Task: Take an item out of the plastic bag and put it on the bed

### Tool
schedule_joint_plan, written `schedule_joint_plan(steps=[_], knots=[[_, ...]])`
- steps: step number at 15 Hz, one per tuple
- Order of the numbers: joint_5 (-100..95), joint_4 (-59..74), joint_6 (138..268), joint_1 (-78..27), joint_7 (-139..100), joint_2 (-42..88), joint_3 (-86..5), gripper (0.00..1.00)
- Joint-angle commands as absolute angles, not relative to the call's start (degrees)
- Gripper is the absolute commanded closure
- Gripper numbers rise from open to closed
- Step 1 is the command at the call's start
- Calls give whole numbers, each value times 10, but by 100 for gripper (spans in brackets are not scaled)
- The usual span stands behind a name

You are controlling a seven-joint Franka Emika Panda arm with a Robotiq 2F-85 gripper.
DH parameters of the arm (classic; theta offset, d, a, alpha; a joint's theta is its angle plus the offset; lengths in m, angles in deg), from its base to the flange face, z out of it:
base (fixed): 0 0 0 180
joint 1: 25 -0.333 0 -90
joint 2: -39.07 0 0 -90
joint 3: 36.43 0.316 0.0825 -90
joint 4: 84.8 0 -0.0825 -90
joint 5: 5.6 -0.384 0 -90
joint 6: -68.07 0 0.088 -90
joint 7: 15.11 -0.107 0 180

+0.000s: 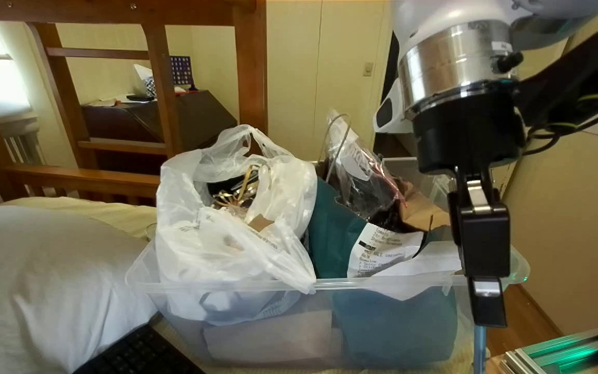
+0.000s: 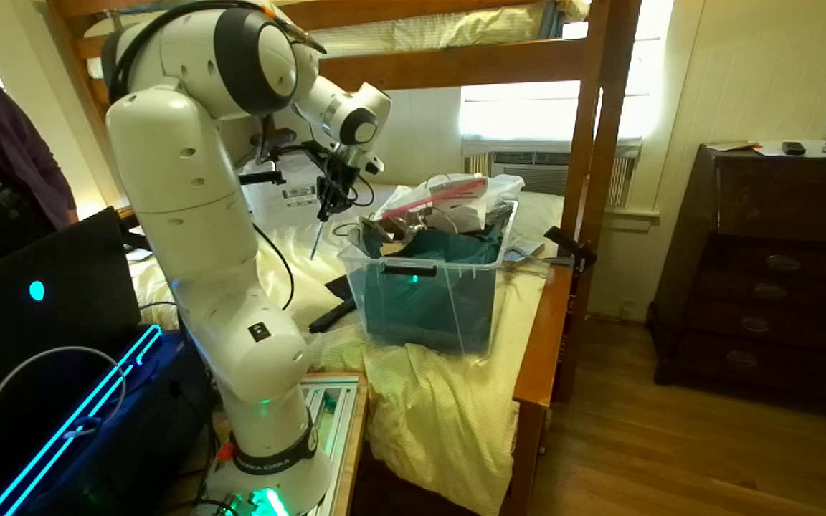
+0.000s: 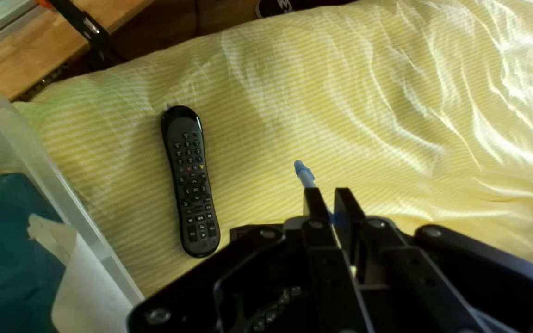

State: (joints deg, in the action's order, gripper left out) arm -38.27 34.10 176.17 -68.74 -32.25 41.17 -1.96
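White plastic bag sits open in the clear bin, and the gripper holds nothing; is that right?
Not quite: the gripper holds a thin blue stick, as the wrist view shows. The white plastic bag does sit open in the clear bin, seen in an exterior view.

I am pinching a slim blue stick in my fingers, and its free end is pointing down over the bed. Under the stick the bed is lying yellow, striped and rumpled; beside a clear bin it is swelling up white, puffy and softly creased. In that bin the plastic bag is sitting, white, thin and crinkled, its mouth gaping, a loop handle standing up, dark and shiny golden contents showing inside, a loose flap drooping at the rim.
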Motion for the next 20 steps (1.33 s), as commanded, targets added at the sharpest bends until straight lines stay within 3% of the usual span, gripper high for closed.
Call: schedule_joint_plan(steps=[1, 15, 16, 17, 20], knots=[[-338, 348, 1781, -686, -326, 380, -17, 97], [-155, 247, 1857, -717, -250, 226, -37, 97], [-152, 244, 1863, -720, -241, 224, -37, 64], [-149, 242, 1870, -720, -234, 224, -38, 63], [-158, 256, 1900, -720, -218, 250, -37, 45]])
